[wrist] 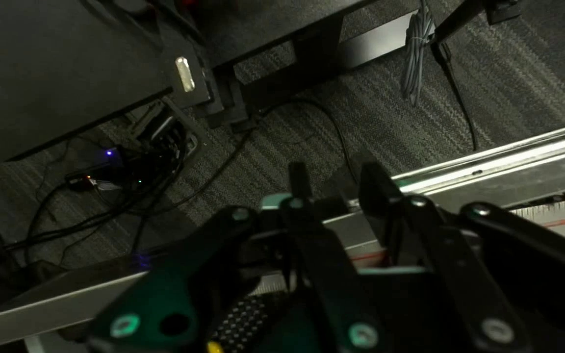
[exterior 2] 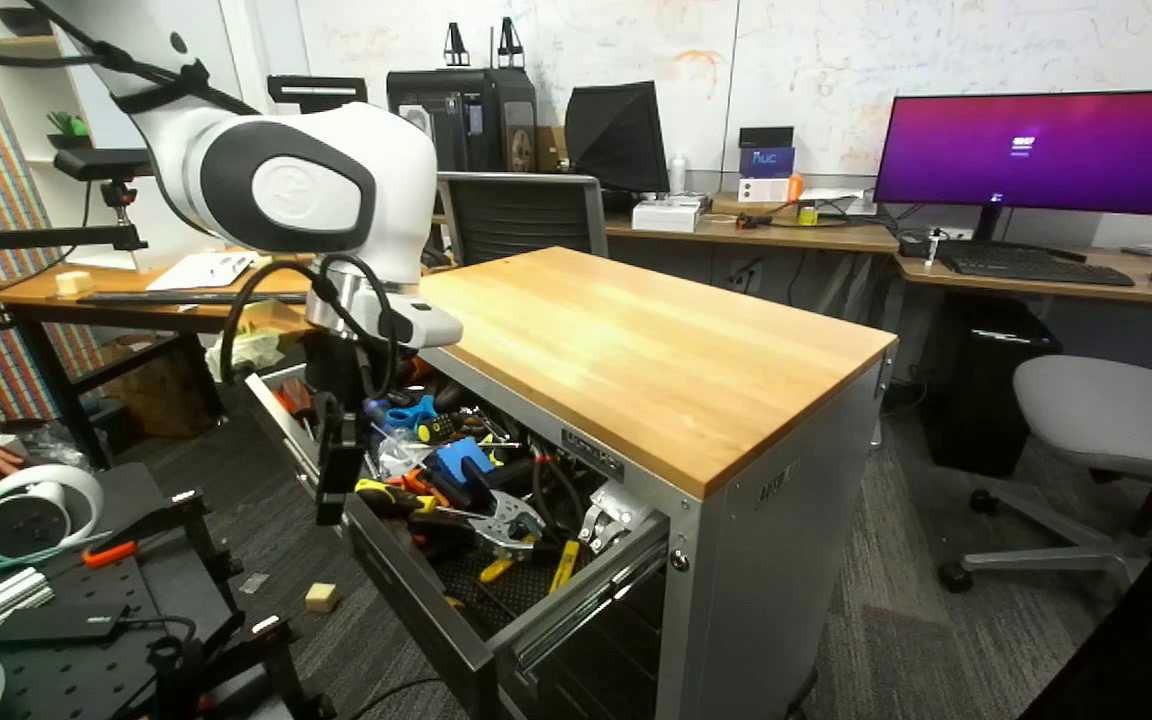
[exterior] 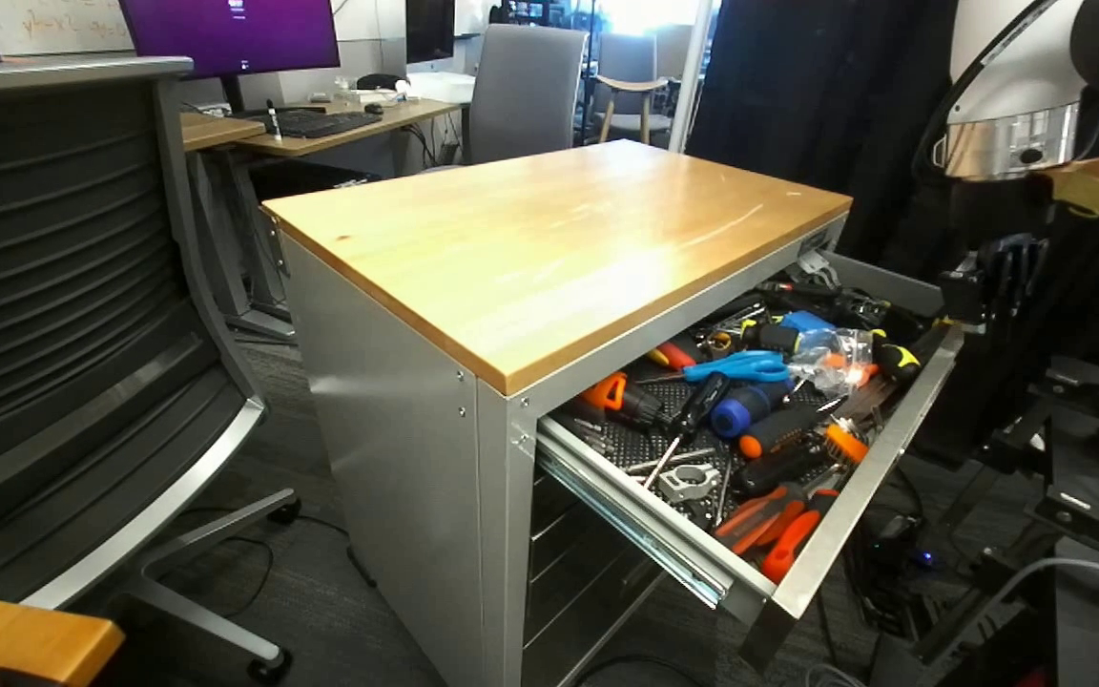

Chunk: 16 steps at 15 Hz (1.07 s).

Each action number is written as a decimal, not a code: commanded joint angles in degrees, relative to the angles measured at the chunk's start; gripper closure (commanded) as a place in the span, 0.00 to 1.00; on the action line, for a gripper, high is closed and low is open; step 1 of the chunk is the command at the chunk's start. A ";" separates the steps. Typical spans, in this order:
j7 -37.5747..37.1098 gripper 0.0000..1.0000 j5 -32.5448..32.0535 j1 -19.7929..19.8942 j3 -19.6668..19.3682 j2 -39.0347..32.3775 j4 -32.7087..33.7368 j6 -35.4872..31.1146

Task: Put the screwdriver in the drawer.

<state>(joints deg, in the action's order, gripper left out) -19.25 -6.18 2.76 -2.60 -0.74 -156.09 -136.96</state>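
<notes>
In an exterior view I read NUC on the blue box [exterior 2: 774, 162], 1 o'clock past the desk [exterior 2: 666, 360]; desk nameplate [exterior 2: 592, 455] too blurred. Drawer [exterior 2: 416, 605] juts toward 8 o'clock, carpet [wrist: 400, 132] past its front edge. Tool [wrist: 336, 181] at that edge, fingers [wrist: 378, 193] partway apart; can't tell if they grip the dark shape [wrist: 330, 208] between. Screwdriver: that, or among black-and-yellow handles [exterior: 775, 338] inside, can't tell.

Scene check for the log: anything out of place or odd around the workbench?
Yes: in an exterior view a small pale block lies loose on the floor in front of the open drawer. It may have been dropped; a similar block sits on a table. The tools in the drawer are jumbled.
</notes>
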 commanded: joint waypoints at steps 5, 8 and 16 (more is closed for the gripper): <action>-0.72 0.98 -4.91 -0.74 -0.69 -7.24 3.26 -7.99; -2.38 0.95 -8.29 -1.76 -0.88 -10.53 5.28 -12.31; -11.05 0.95 -21.57 -8.55 -6.39 -16.78 12.85 -25.49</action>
<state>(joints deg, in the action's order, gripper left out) -26.21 -23.37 -1.52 -5.63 -13.58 -147.84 -157.07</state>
